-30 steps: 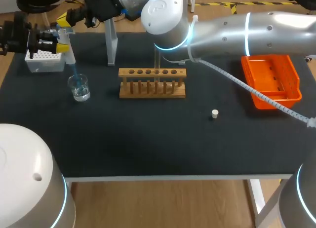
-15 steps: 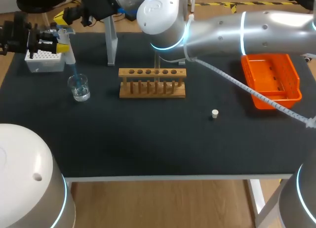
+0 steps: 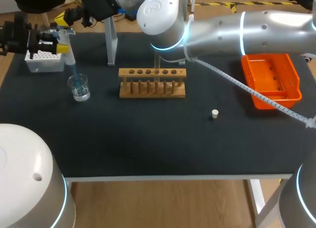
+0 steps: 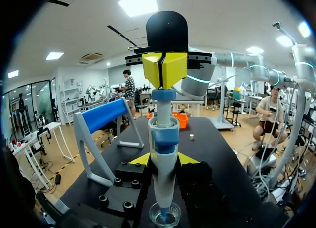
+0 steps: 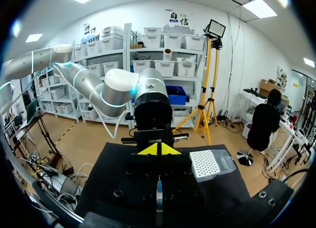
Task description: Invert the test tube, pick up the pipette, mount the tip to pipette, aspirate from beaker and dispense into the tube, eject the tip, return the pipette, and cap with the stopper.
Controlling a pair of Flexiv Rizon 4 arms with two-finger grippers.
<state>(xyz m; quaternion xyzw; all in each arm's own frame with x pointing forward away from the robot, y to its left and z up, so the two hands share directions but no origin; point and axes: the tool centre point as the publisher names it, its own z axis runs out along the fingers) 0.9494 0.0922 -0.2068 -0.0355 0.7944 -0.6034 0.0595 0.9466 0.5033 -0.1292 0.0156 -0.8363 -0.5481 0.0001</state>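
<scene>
- My left hand [image 3: 62,36] is at the far left of the tabletop [image 3: 148,139]. It pinches the pipette [image 4: 163,144] from two sides, one yellow fingertip on each side of the body.
- The pipette stands upright, with its blue tip [image 3: 72,70] mounted and pointing down.
- The tip's end sits inside the glass beaker [image 3: 79,87], which holds clear liquid. I can't tell how deep the tip goes.
- The beaker stands on the tabletop just in front of the white tip box [image 3: 44,63].
- My right arm comes in from the right and reaches across the far edge to the far left corner.
- My right hand [image 4: 164,70] has its yellow fingertips pressed together with nothing between them. It sits right on top of the pipette's blue plunger [image 4: 164,95].
- In the right wrist view, the closed tips point nearer level than down, at the pipette's top, with the tip box beside them.
- The pipette stand [image 4: 102,115], with its blue top, is behind and to the right of the tip box. Nothing hangs on it.
- The wooden test tube rack [image 3: 152,83] is mid-tabletop, well apart from the beaker. I can't clearly make out a tube in it.
- The small white stopper [image 3: 215,113] lies alone on the tabletop, right of and nearer than the rack.
- The orange tray [image 3: 271,82] is at the right side, partly under my right arm's cable.
</scene>
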